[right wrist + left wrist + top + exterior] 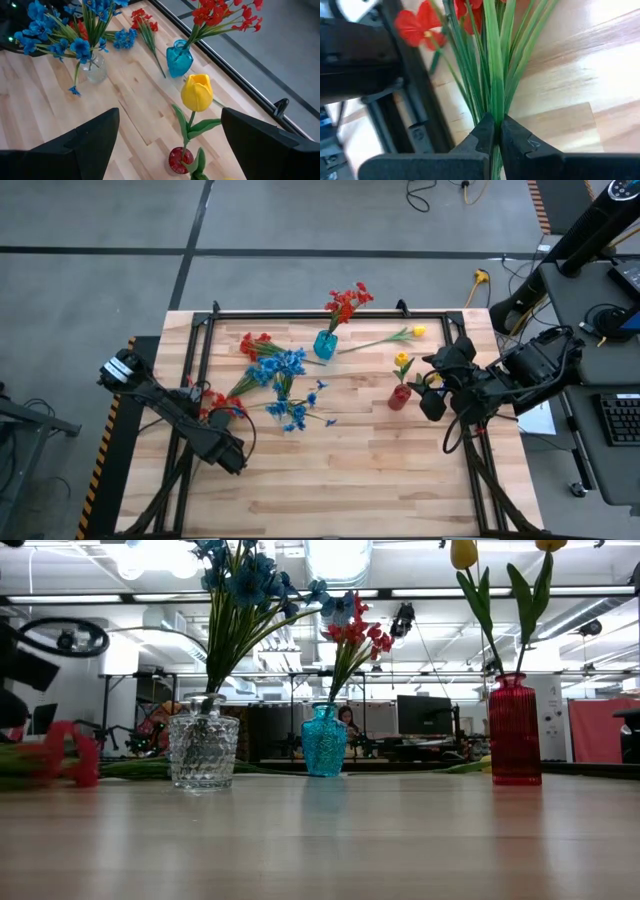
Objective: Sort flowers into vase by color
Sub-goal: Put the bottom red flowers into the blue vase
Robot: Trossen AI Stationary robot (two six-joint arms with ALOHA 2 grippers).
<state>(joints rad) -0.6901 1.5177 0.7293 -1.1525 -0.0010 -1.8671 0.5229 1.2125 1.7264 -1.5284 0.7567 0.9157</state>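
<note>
My left gripper (212, 420) is at the table's left side, shut on a red flower bunch (216, 404) with green stalks, which shows blurred in the low view (68, 754). A clear glass vase (203, 750) holds blue flowers (280, 366). A blue vase (325, 345) holds red flowers (348, 302). A red vase (400, 396) holds two yellow tulips (197, 92). More blue flowers (296, 412), red flowers (255, 343) and a yellow flower (416, 331) lie on the table. My right gripper (170, 114) hangs open high above the red vase, touching nothing. My left gripper pinches the red bunch's green stalks and leaves (493, 107) together between its two fingertips (482, 131), some way below the heads. The fingers come steeply from above and lie across the stalks. The red heads (417, 26) point toward the table's far side.
A black metal frame (205, 330) runs along the table's left, far and right edges. Open wood lies toward the near edge. Beyond the table the low view shows a workshop with monitors and a person far off.
</note>
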